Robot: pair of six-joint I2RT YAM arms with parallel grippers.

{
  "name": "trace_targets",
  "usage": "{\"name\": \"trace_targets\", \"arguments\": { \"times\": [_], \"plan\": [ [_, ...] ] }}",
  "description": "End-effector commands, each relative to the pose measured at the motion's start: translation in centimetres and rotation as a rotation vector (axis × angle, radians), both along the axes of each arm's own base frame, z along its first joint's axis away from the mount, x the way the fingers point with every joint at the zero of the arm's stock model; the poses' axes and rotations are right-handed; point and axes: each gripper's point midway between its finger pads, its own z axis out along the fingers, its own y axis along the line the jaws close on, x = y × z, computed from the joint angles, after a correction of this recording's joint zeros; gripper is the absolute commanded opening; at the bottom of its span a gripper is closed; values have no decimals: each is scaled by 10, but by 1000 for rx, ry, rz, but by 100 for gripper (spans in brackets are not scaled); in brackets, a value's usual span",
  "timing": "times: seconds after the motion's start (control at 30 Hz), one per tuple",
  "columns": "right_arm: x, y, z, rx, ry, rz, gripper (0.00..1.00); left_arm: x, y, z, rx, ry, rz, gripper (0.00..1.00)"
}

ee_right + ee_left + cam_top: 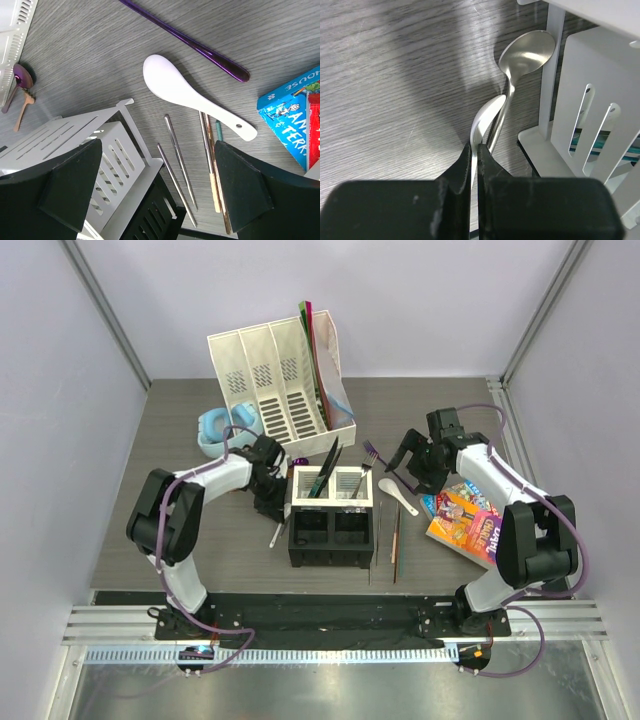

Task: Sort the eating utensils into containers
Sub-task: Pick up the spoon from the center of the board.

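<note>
My left gripper (475,150) is shut on a slim silvery utensil (481,122) seen edge-on, low over the table just left of the containers (585,90). A metal spoon (527,50) lies alongside it, bowl toward the caddy's corner. From above, the left gripper (272,502) sits at the four-cell caddy (292,502), whose white cells hold black pieces (327,468) and a fork. My right gripper (415,465) hangs open and empty above a white soup spoon (190,95), a purple utensil (185,40), metal chopsticks (177,170) and brown chopsticks (212,170).
A tall white file organiser (280,380) stands at the back with blue headphones (225,425) to its left. A colourful book (465,520) lies at the right, under the right arm. A small purple spoon (20,82) lies beyond the caddy.
</note>
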Motion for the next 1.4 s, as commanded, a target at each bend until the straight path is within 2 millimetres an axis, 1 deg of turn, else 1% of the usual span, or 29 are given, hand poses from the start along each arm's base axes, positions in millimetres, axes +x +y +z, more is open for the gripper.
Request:
{"name": "trace_targets", "arguments": {
  "times": [0.0,0.07,0.2,0.4,0.5,0.53,0.6,0.63,0.67,0.7,0.73,0.77,0.8,0.83,0.87,0.93,0.97,1.0,1.07,1.1,1.13,1.17,1.2,1.27,1.37],
  "plan": [
    [23,3,20,0,-76,-2,100,-6,15,-18,102,41,-13,0],
    [26,2,20,-2,-77,-3,100,1,20,-14,133,9,2,0],
    [28,2,20,-3,-81,0,99,14,27,1,153,-58,48,0],
    [21,-3,16,-2,-68,3,100,25,33,23,151,-141,111,0],
    [15,-7,13,3,-56,-3,100,32,35,46,124,-215,132,0],
    [12,-10,9,2,-44,-11,100,37,35,62,105,-266,150,0],
    [9,-12,6,10,-30,-17,100,44,36,82,79,-315,165,0],
    [9,-14,4,14,-25,-20,100,45,33,92,52,-320,159,0],
    [10,-16,2,14,-19,-24,100,53,28,109,27,-347,157,0],
    [10,-15,0,13,-13,-18,100,51,25,114,13,-336,151,0],
    [14,-15,1,14,-18,-15,100,54,20,122,-15,-346,154,0],
    [17,-15,1,17,-18,-17,100,55,14,132,-59,-354,172,0],
    [19,-15,2,20,-21,-13,100,62,8,146,-98,-389,185,0],
    [24,-15,3,23,-22,-15,99,63,3,155,-130,-405,190,0],
    [26,-13,5,29,-26,-12,100,62,-5,169,-191,-424,190,0],
    [33,-13,5,33,-27,-11,100,65,-16,187,-261,-460,178,0],
    [34,-12,5,33,-26,-9,100,61,-23,193,-296,-460,149,0],
    [36,-11,5,34,-29,-6,100,53,-34,199,-356,-441,100,0],
    [39,-12,3,38,-20,-13,100,41,-46,204,-395,-429,45,0],
    [40,-11,3,41,-20,-11,100,34,-49,210,-419,-434,20,0],
    [41,-10,3,41,-20,-11,100,28,-51,210,-422,-433,11,0],
    [41,-11,3,42,-20,-14,100,25,-52,215,-432,-447,4,0],
    [41,-10,1,42,-15,-14,100,18,-53,225,-454,-469,-2,0],
    [40,-11,-1,43,-10,-16,100,14,-55,233,-484,-488,-13,0],
    [38,-9,-5,51,4,-15,99,5,-59,240,-499,-476,-43,0]
  ]
}}
